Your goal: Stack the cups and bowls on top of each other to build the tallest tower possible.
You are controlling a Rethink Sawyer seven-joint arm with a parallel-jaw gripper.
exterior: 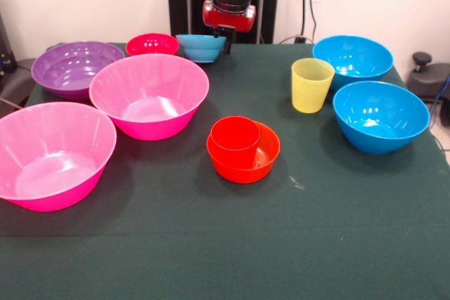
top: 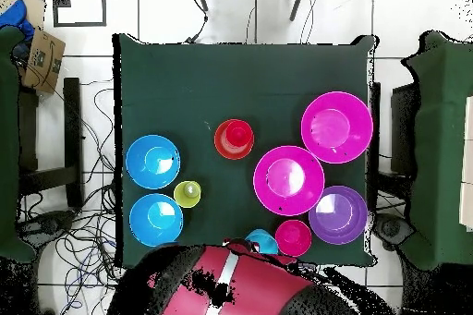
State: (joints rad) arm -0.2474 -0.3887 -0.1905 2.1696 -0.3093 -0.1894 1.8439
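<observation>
The tower [exterior: 242, 149] is small so far: a red cup [exterior: 235, 138] sits inside the orange bowl [exterior: 247, 161] in the middle of the table [exterior: 225, 244]. I think the step now is picking up the light-blue bowl [exterior: 201, 47], which would go on top of the red cup.

The gripper [exterior: 223, 35] is far behind the tower, at the back edge of the table. It hangs right at the rim of the light-blue bowl. The jaws are nearly closed on the rim.

Next it needs a firm hold on that rim. Then it must lift the bowl and carry it over the red cup.

The yellow cup [exterior: 311, 84] stands to the right of the tower. Two blue bowls [exterior: 380, 115] are past it. Pink bowls [exterior: 149, 95] and a purple bowl [exterior: 72, 68] are to the left.
</observation>
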